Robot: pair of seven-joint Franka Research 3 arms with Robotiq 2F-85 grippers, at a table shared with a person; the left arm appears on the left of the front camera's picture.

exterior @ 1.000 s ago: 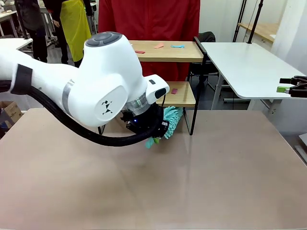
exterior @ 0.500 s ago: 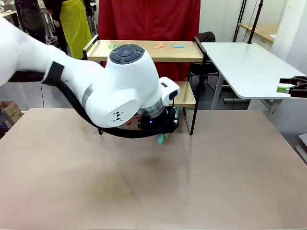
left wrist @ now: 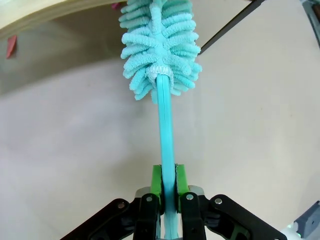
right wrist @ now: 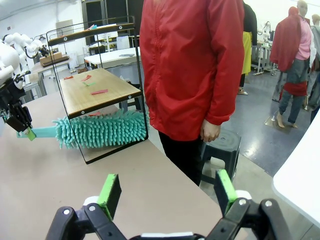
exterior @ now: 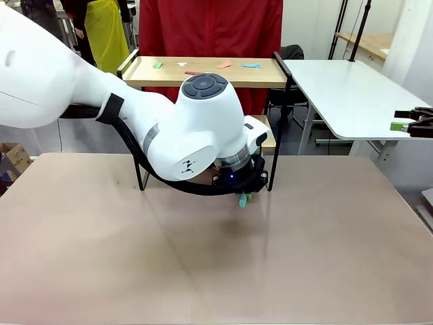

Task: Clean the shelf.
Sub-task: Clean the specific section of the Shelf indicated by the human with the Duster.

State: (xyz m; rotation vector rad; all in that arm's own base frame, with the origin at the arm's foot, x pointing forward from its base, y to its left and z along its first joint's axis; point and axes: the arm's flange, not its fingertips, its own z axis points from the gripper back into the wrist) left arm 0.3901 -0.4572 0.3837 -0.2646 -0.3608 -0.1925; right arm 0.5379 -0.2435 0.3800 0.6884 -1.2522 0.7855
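One two-tier rack (exterior: 267, 73), light wood, black wire frame, far edge of beige table (exterior: 304, 257). One turquoise fluffy duster (right wrist: 100, 130) under its lower board, clamped in my left gripper (left wrist: 168, 175). My right gripper (right wrist: 167, 187) wide, empty. Coloured scraps (exterior: 223, 65) on both boards: uncleaned.

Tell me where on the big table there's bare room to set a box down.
The near half of the table is bare, from the left arm to the near edge, as is the stretch right of the shelf. Crowded: in front of and under the shelf, where the left tool holds the duster. Its top board carries scraps.
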